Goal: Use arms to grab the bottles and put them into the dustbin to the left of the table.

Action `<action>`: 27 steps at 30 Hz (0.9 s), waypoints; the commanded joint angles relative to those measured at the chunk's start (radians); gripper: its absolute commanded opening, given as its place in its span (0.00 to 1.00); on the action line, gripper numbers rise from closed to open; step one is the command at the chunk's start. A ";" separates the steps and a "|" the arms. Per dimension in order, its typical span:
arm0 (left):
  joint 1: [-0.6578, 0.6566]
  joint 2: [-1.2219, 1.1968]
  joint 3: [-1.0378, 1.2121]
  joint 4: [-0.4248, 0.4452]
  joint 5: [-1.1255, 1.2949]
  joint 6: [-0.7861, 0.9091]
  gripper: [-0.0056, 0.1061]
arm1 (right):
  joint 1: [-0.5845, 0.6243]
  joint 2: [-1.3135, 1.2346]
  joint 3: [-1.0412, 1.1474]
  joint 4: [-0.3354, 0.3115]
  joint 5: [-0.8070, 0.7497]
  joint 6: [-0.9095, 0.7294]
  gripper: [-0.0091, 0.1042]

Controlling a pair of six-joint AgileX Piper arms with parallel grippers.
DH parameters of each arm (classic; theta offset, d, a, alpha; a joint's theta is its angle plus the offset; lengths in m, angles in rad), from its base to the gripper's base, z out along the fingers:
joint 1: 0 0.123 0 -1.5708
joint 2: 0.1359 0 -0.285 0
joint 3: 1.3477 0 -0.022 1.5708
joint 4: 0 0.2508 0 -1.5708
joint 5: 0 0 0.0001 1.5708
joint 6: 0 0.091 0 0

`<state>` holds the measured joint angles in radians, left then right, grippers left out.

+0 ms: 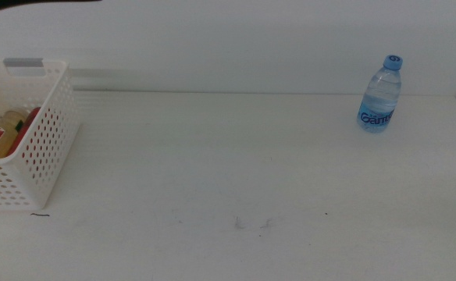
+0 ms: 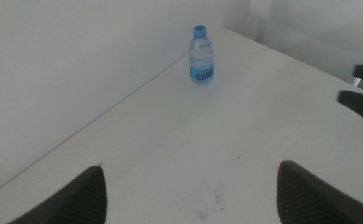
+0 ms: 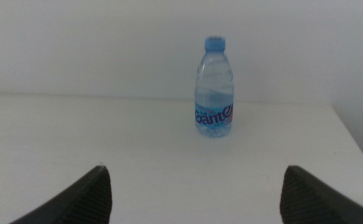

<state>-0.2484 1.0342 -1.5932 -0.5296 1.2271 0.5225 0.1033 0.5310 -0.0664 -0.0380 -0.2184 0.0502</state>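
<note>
Clear plastic water bottle (image 1: 381, 95) with blue cap and blue label: upright on large plain white tabletop (image 1: 236, 172), at about 2 o'clock in the middle view, near the far edge, apart from everything else. White rectangular perforated plastic basket (image 1: 44, 140) with grey rim strip: at 9 o'clock, holding a yellow tea bottle (image 1: 5, 133) and a red can (image 1: 30, 119), both partly hidden by the wall. Right gripper (image 3: 194, 199): dark jaws spread wide, empty, facing the water bottle (image 3: 214, 89) from well short of it. Left gripper (image 2: 191, 199): jaws likewise spread wide, empty, high over the tabletop, water bottle (image 2: 201, 56) far ahead. Faint dark scuff marks (image 1: 251, 224) at 6 o'clock.
</note>
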 commanded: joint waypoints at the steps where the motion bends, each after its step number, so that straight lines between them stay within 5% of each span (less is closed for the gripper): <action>1: -0.001 0.001 0.007 -0.002 -0.006 0.001 0.89 | -0.004 0.171 -0.062 -0.004 -0.111 -0.023 0.87; 13: -0.001 0.001 0.007 0.007 -0.006 0.001 0.89 | -0.004 0.891 -0.162 0.003 -0.824 0.003 0.87; 27: -0.001 0.001 0.007 0.021 -0.006 0.001 0.89 | -0.004 1.388 -0.640 0.133 -0.800 -0.115 0.87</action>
<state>-0.2484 1.0342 -1.5915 -0.5088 1.2271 0.5225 0.1033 1.8836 -0.6586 0.0812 -1.0199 -0.0395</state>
